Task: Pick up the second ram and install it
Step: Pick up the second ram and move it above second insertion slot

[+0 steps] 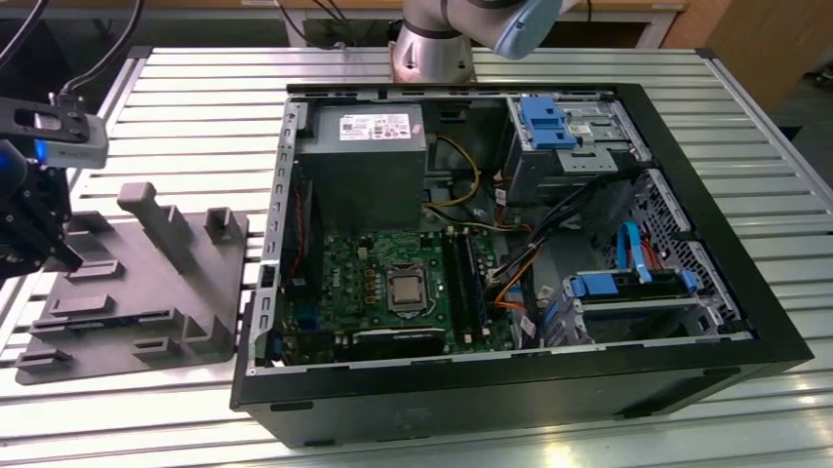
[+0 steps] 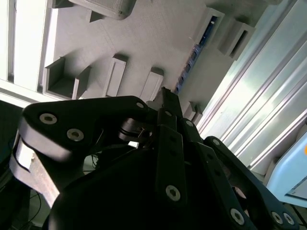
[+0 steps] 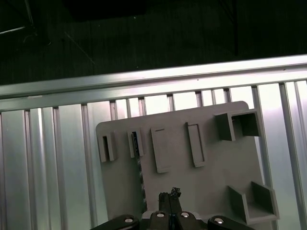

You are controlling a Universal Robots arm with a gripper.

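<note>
The second ram is a thin blue stick standing on edge in a slot of the grey holder plate. It also shows as a blue strip in the second wrist view. My gripper hovers over the plate, just beside the ram's near end, with its black fingers pressed together on nothing. In the exterior view the gripper hangs at the far left, above the holder plate. The open computer case lies to the exterior view's right, with its black memory slots beside the processor.
The holder plate carries raised blocks and posts around the ram's slot. Everything rests on a slatted metal table. Inside the case are the green motherboard, a power supply, cables and blue drive brackets.
</note>
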